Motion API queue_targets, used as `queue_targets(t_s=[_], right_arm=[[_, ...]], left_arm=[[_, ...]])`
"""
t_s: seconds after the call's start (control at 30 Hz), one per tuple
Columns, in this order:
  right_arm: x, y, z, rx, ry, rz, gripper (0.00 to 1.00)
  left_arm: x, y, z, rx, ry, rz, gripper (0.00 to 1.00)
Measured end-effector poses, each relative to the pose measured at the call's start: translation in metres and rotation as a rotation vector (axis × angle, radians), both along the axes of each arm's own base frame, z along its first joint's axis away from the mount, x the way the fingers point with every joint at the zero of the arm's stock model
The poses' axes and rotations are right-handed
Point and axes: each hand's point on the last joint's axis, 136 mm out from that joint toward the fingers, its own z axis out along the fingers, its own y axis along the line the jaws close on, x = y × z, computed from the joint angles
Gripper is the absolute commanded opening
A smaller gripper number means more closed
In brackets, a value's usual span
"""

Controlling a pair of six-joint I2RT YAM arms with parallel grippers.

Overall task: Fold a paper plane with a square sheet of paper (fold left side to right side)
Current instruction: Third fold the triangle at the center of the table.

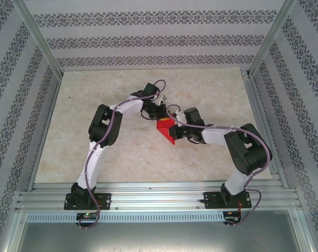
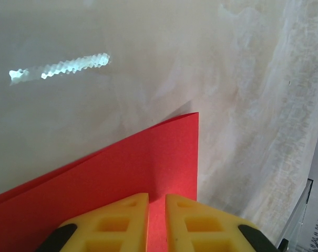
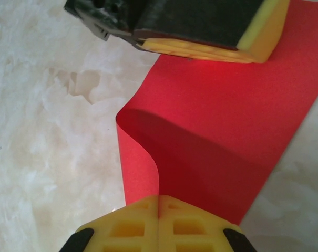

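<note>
Top external view: at the middle of the pale marbled surface (image 1: 122, 89), between both arms' tips, a thin bright red, roughly square sheet of paper (image 1: 165, 131). Clenched at one edge by the yellow right tool (image 3: 159, 198), a loose curl bulging beside it. Pressed down at the opposite edge by the yellow left tool (image 2: 156, 195), jaws nearly together, corner raised above the surface.

Bright diffuse light, glare streak, soft shadows
</note>
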Motion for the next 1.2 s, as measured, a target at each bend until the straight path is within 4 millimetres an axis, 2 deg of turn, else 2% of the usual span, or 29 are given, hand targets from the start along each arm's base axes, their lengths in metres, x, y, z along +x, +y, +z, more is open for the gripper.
queue_targets(t_s=[0.33,0.9,1.2], right_arm=[[0.011,-0.006,-0.008,0.007,0.05,-0.043,0.0],[0.004,-0.01,-0.02,0.007,0.113,-0.073,0.0],[0.008,-0.015,-0.02,0.004,0.113,-0.094,0.0]], left_arm=[[0.0,-0.001,0.0,0.002,-0.005,-0.005,0.18],[0.0,-0.001,0.0,0.002,-0.006,-0.006,0.18],[-0.001,-0.001,0.0,0.002,-0.007,-0.007,0.18]])
